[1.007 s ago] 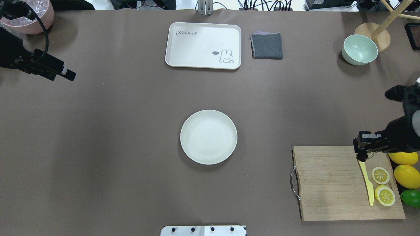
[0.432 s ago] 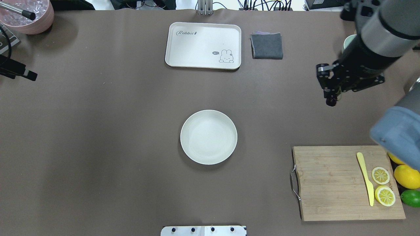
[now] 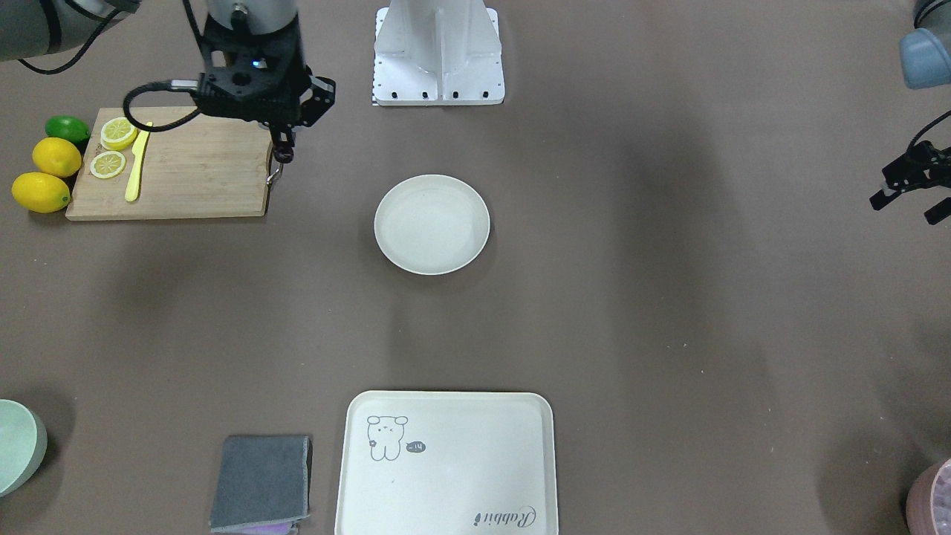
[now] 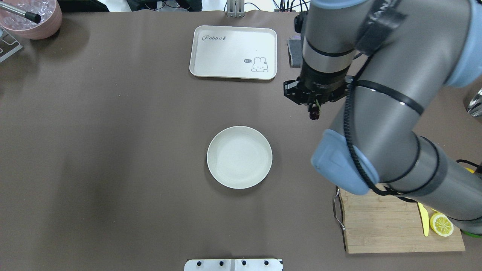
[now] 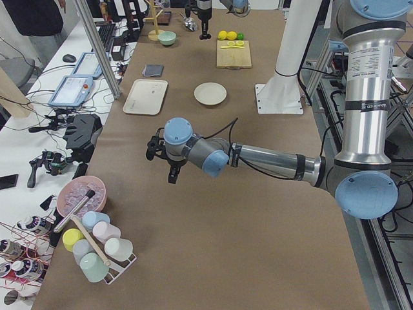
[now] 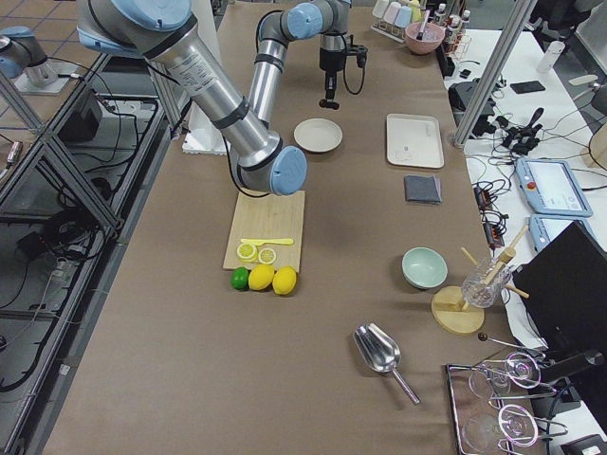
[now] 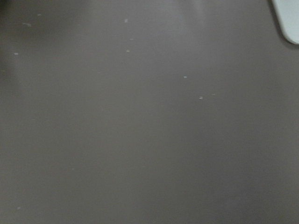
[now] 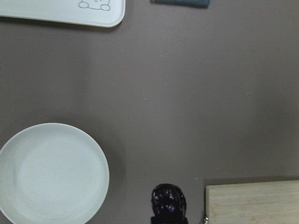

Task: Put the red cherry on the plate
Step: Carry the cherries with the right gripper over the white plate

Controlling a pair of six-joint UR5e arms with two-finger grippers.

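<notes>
The left end effector (image 3: pixel 908 206) is moving over the left edge of the desk (image 4: pixel 113 150), its fingers spread with nothing between them. The plate (image 4: pixel 239 157) sits bare in the middle of the desk. At about two o'clock from the plate, the right end effector (image 4: pixel 315 107) is up in the air, pinching the thin stems of the red cherry (image 4: pixel 314 115). The dark fruit dangles just below its tips, off to the side of the plate and not over it. I'd guess the cherry weighs next to nothing and will swing on those stems. It looks glossy and round, apt to roll. The stems seem the sensible place to hold it, and a low release near the plate's middle should keep it inside the rim.
</notes>
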